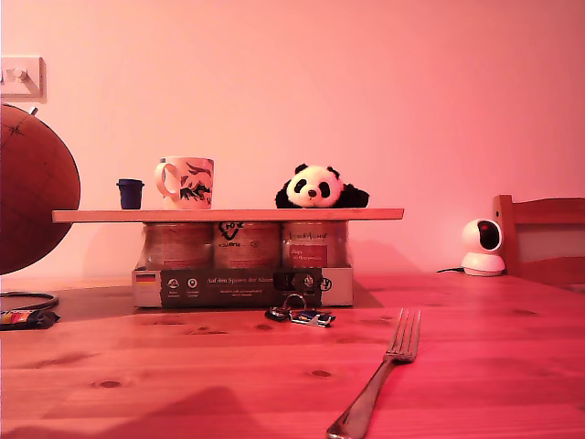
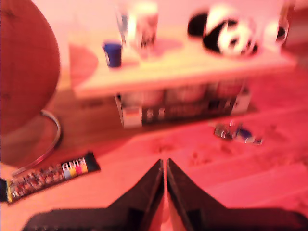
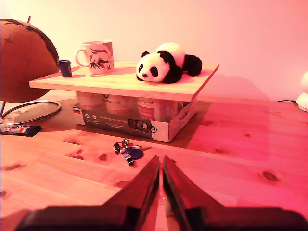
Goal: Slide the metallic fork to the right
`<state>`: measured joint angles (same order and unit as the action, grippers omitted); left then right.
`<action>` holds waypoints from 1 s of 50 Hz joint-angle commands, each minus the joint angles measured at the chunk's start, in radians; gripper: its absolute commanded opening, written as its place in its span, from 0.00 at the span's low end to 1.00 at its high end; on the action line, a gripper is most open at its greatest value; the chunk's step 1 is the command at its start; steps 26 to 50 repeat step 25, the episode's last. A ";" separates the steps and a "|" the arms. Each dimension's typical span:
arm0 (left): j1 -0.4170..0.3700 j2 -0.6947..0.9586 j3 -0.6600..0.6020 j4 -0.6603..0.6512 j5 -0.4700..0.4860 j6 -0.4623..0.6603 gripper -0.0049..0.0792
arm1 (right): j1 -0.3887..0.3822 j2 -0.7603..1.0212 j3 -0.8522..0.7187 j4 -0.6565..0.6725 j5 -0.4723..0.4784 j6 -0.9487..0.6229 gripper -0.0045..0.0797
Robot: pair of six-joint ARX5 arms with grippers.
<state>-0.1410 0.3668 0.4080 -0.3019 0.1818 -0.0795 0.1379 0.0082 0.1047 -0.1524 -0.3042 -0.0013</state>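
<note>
Grippers first: my first gripper [image 2: 165,166] and my second gripper [image 3: 160,166] both have their jaws pressed together with nothing between them, each held above the wooden table [image 1: 183,375]. Bare tabletop surrounds the metallic fork [image 1: 382,373], which lies near the table's front edge toward the exterior view's right, tines pointing toward the wall. A plank shelf [image 1: 228,215] rests on a tray of jars [image 1: 242,274] and carries a mug [image 1: 187,181], a plush panda [image 1: 318,187] and a small blue cup [image 1: 130,193]. A key bunch [image 1: 302,314] lies just before the tray.

Fork [image 1: 382,378] on table [image 1: 183,384], keys [image 1: 302,315] behind it, panda [image 1: 320,187] on board [image 1: 228,215]
</note>
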 commanded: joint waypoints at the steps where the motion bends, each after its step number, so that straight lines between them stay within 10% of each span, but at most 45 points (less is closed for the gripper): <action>1: 0.002 -0.019 -0.051 0.006 -0.006 -0.008 0.03 | -0.003 -0.006 0.012 -0.005 0.002 -0.002 0.04; 25: 0.001 -0.127 -0.074 0.003 -0.008 -0.026 0.03 | -0.003 -0.006 0.012 -0.289 0.000 0.000 0.04; 50: 0.001 -0.127 -0.074 0.003 -0.008 -0.026 0.03 | -0.003 -0.006 0.012 -0.289 0.000 0.000 0.04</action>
